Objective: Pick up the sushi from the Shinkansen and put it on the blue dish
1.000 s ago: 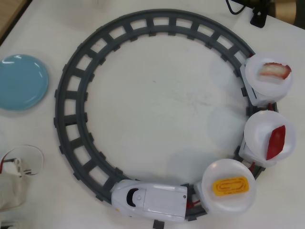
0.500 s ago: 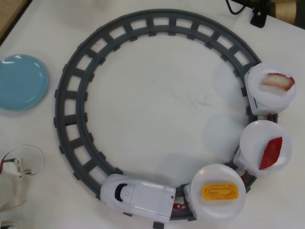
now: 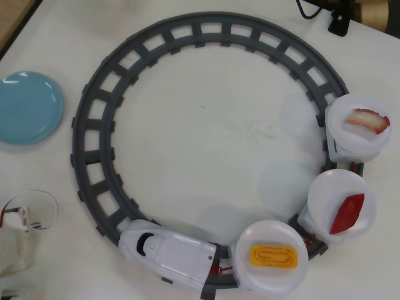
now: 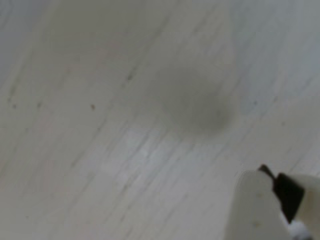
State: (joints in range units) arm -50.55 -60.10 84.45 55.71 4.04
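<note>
Meanwhile sushi on plate behind Shinkansen; end effector elsewhere, opening unclear.

Blue dish ran off the picture's left edge in the overhead view, its left rim cut. Shinkansen nose and first white plate sat at the near edge, the plate's bottom rim nearly clipped. Track was partly hidden under the train and the three plates. A white robot arm and its wires at the near-left corner were cut off. A black stand at the far-right corner was cropped, type unclear. Wrist view was heavily blurred: only pale tabletop and a whitish gripper part cut by the bottom-right corner; jaws' state couldn't be told.
</note>
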